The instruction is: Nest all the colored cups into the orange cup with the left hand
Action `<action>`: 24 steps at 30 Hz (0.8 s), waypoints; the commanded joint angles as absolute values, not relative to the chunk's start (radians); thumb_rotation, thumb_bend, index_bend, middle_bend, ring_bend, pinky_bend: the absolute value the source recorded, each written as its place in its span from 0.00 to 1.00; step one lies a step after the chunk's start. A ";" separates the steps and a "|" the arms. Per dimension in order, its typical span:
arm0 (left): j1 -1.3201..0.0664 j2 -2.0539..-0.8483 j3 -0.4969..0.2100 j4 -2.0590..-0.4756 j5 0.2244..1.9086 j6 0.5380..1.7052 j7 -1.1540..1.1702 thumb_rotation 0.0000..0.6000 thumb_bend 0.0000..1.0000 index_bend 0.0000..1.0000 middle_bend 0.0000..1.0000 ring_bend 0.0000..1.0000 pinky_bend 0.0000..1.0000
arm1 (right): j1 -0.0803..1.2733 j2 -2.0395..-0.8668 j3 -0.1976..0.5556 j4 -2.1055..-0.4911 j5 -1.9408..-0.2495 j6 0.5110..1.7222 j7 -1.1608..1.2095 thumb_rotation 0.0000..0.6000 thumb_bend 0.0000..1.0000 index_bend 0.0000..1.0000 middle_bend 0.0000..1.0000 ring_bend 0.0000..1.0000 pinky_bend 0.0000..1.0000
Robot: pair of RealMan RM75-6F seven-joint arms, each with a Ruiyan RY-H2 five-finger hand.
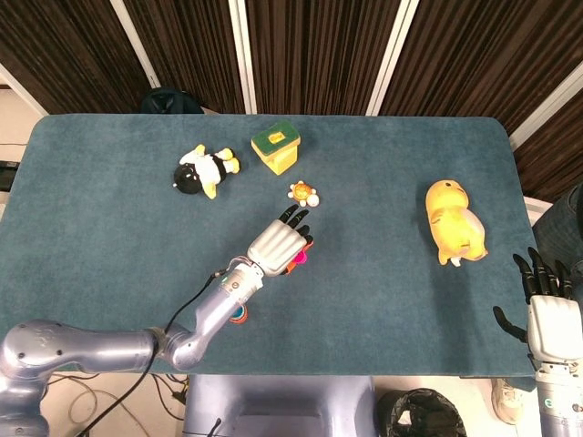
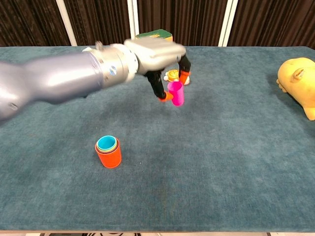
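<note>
My left hand (image 2: 158, 59) (image 1: 276, 242) holds a magenta cup (image 2: 176, 93) pinched between its fingertips, lifted off the blue cloth and tilted. In the head view only a sliver of the magenta cup (image 1: 297, 261) shows under the hand. The orange cup (image 2: 109, 153) stands upright nearer the front left, with a green and a teal cup nested inside it; in the head view the forearm mostly hides the orange cup (image 1: 238, 315). My right hand (image 1: 548, 308) hangs open off the table's right front corner, holding nothing.
A penguin plush (image 1: 203, 170) and a yellow-green block (image 1: 276, 148) lie at the back. A small orange turtle toy (image 1: 303, 193) sits just beyond the left hand. A yellow plush (image 1: 453, 221) lies at the right.
</note>
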State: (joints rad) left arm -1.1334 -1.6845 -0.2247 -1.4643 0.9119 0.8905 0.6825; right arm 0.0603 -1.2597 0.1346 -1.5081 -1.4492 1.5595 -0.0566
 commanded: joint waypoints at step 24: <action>-0.947 -1.073 -0.037 -2.043 1.075 0.830 0.589 1.00 0.29 0.50 0.31 0.05 0.08 | 0.061 -1.262 0.128 -1.512 -1.468 1.568 -0.071 1.00 0.31 0.12 0.04 0.15 0.00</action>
State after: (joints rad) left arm -0.9636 -1.0696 -0.0547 -2.0588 1.0426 0.8404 0.6109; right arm 0.0611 -1.2622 0.1283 -1.5124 -1.4679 1.5684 -0.0708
